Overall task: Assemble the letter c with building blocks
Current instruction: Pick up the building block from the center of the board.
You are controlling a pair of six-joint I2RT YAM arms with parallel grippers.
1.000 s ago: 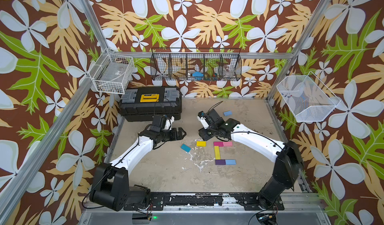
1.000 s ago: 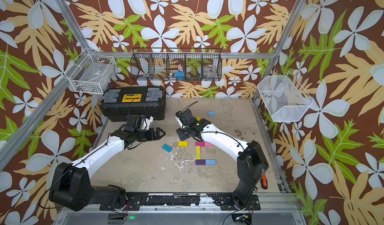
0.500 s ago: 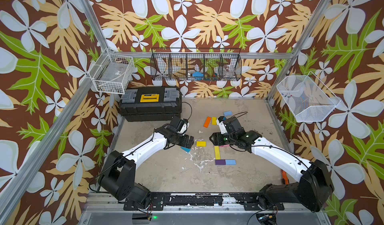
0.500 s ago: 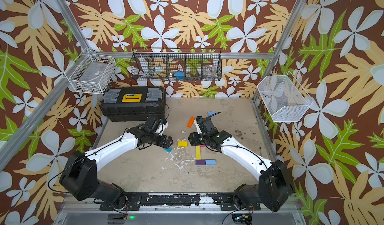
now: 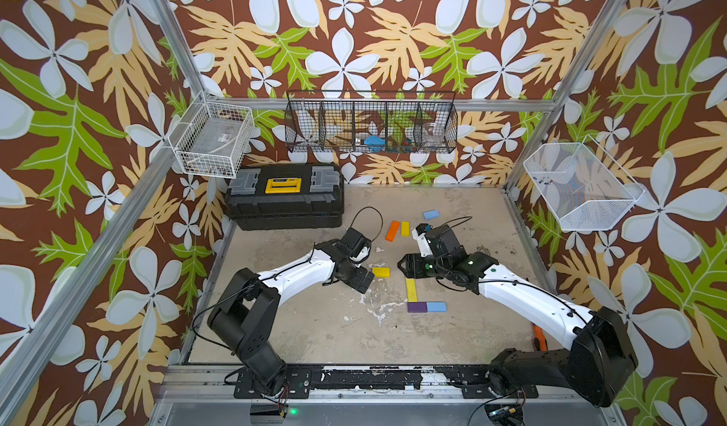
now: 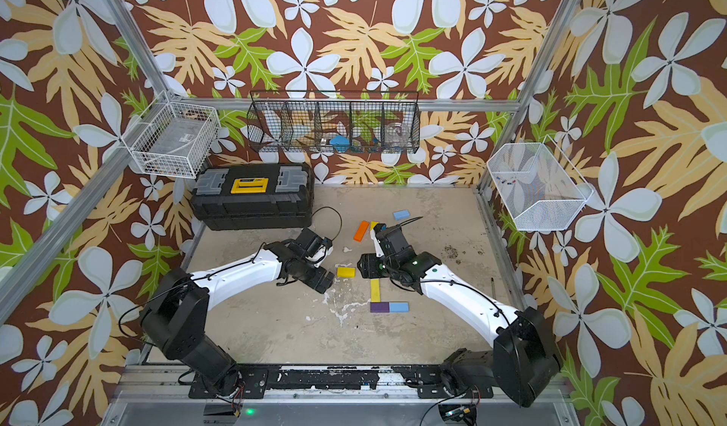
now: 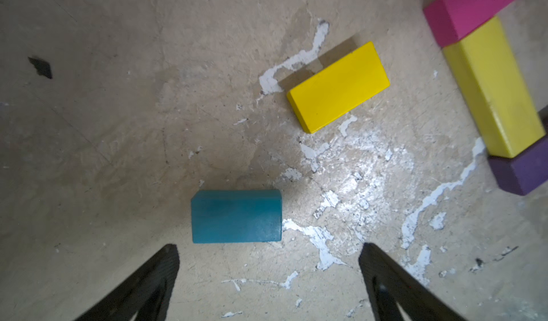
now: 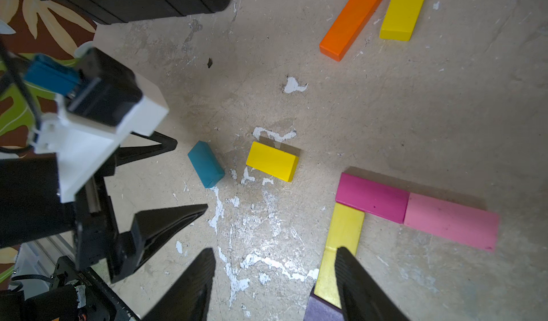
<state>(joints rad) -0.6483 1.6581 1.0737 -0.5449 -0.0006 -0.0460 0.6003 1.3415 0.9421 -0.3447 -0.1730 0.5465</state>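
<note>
Building blocks lie flat on the table (image 5: 299,325), all gathered near the two pairs of fingers. A black toolbox (image 5: 283,203) stands well beyond the left fingers (image 7: 142,287), at the back of the table.

The left fingers stand wide apart and hold nothing. The right fingers (image 8: 192,287) are partly apart and also empty.

The long yellow block (image 5: 411,290) lies partly under one right finger. Its far end touches the magenta block (image 8: 372,198), which meets the pink block (image 8: 450,220) end to end, ahead of the right fingers. Its near end touches the purple block (image 5: 416,306), and a light blue block (image 5: 436,306) touches the purple one.

The orange block (image 5: 392,231) and a shorter yellow block (image 5: 405,228) lie side by side, well beyond the right fingers.

The small yellow block (image 5: 381,272) lies between the two pairs of fingers. The teal block (image 7: 236,215) lies just ahead of the left fingertips, partly in line with their gap, not touched.
</note>
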